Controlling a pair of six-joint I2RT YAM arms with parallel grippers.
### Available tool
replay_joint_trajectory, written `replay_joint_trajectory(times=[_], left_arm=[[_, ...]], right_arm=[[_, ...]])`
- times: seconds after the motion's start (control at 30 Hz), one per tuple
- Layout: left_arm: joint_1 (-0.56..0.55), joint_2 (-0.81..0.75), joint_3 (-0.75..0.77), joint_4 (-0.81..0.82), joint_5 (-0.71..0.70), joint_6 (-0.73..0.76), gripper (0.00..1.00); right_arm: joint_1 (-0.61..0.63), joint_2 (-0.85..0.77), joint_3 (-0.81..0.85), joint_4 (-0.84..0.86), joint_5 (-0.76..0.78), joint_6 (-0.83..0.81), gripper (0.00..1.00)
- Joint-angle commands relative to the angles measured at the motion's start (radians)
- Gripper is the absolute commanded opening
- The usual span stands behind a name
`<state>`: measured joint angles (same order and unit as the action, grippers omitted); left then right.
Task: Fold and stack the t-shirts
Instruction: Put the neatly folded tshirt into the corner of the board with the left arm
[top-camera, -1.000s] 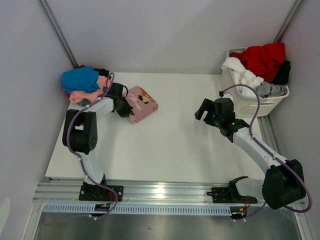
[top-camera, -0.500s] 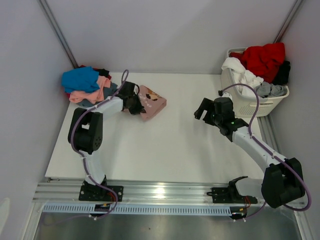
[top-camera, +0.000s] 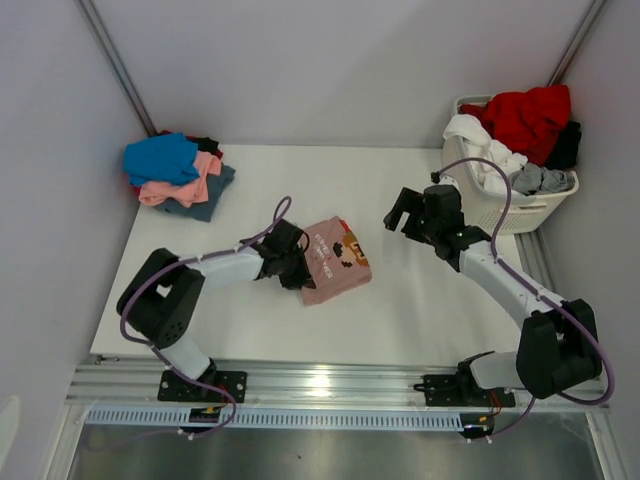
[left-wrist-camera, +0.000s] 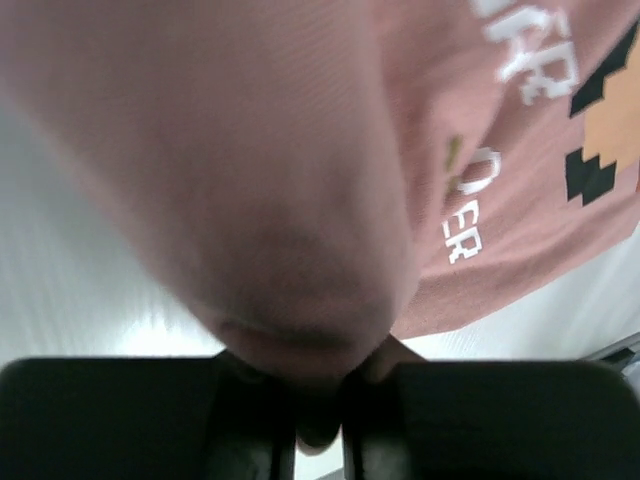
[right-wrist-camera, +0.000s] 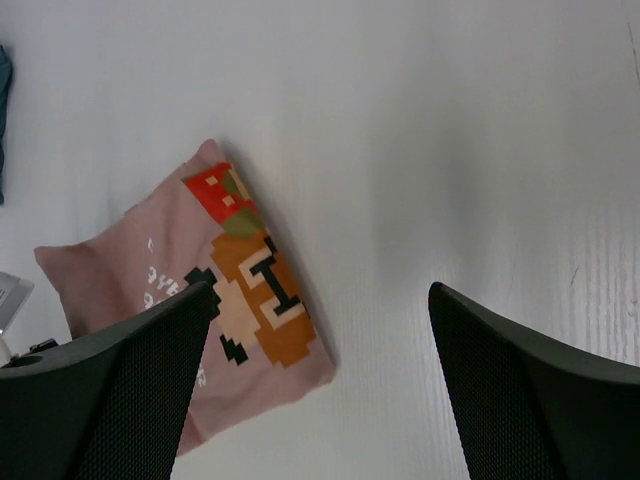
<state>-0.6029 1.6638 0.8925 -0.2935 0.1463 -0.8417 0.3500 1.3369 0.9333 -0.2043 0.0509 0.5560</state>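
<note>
A folded dusty-pink t-shirt (top-camera: 338, 262) with a pixel cartoon and white text lies near the table's middle. My left gripper (top-camera: 298, 268) is shut on its left edge. In the left wrist view the pink cloth (left-wrist-camera: 300, 150) covers much of the frame and is pinched between the jaws of the left gripper (left-wrist-camera: 318, 390). My right gripper (top-camera: 403, 212) hangs open above the table, right of the shirt, holding nothing. Its wrist view shows the pink t-shirt (right-wrist-camera: 180, 270) down left, beyond the right gripper (right-wrist-camera: 320, 295). A stack of t-shirts sits at the back left, blue (top-camera: 160, 157) over salmon (top-camera: 185, 186).
A white slatted laundry basket (top-camera: 500, 215) stands at the back right, holding red (top-camera: 525, 115), white (top-camera: 478, 140) and grey (top-camera: 540, 180) clothes. Grey walls close in on both sides. A metal rail (top-camera: 320, 380) runs along the near edge.
My left gripper has carried the folded pink t-shirt away from the back-left stack, rightward and nearer, to the table's middle. The right gripper has shifted slightly towards the back.
</note>
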Motion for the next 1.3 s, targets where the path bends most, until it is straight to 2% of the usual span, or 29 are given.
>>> replay_joint_trajectory(times=[0.0,0.03,0.07,0.1,0.13,0.17,0.23,0.43,0.63,0.8,0.97,1.13,1.27], left_arm=[[0.003,-0.102,-0.102,0.048,0.007,-0.045,0.21],[0.003,-0.119,-0.128,0.059,0.003,-0.048,0.32],[0.003,-0.152,-0.139,0.065,-0.004,-0.048,0.56],[0.003,-0.166,-0.150,0.067,-0.014,-0.046,0.66],[0.003,-0.182,-0.152,0.063,-0.023,-0.036,0.70],[0.003,-0.217,-0.152,0.054,-0.039,-0.034,0.82],[0.005,-0.254,-0.156,0.031,-0.091,-0.031,0.99],[0.014,-0.283,-0.176,0.010,-0.142,-0.037,0.99],[0.095,-0.092,-0.178,0.070,-0.045,-0.048,0.99],[0.201,-0.041,-0.208,0.117,-0.010,-0.065,0.99],[0.207,0.066,-0.113,0.053,-0.010,-0.037,0.99],[0.203,0.123,-0.096,0.093,0.067,-0.045,0.92],[0.152,0.145,-0.087,0.099,0.084,-0.045,0.91]], right_arm=[[-0.003,0.042,0.053,0.028,-0.016,-0.024,0.92],[-0.002,0.051,0.059,0.032,-0.014,-0.022,0.92],[-0.003,0.073,0.062,0.037,-0.016,-0.024,0.92],[-0.003,0.082,0.062,0.045,-0.017,-0.024,0.92],[-0.002,0.090,0.059,0.060,-0.019,-0.022,0.92],[-0.002,0.106,0.058,0.066,-0.019,-0.024,0.93],[-0.002,0.120,0.053,0.075,-0.020,-0.024,0.93],[0.003,0.148,0.038,0.097,-0.037,-0.021,0.93],[0.015,0.145,0.029,0.106,-0.040,-0.021,0.93],[0.017,0.125,0.018,0.098,-0.031,-0.025,0.93],[0.018,0.110,0.013,0.102,-0.031,-0.024,0.93],[0.018,0.105,0.024,0.092,-0.023,-0.024,0.93],[0.018,0.108,0.032,0.083,-0.014,-0.022,0.93]])
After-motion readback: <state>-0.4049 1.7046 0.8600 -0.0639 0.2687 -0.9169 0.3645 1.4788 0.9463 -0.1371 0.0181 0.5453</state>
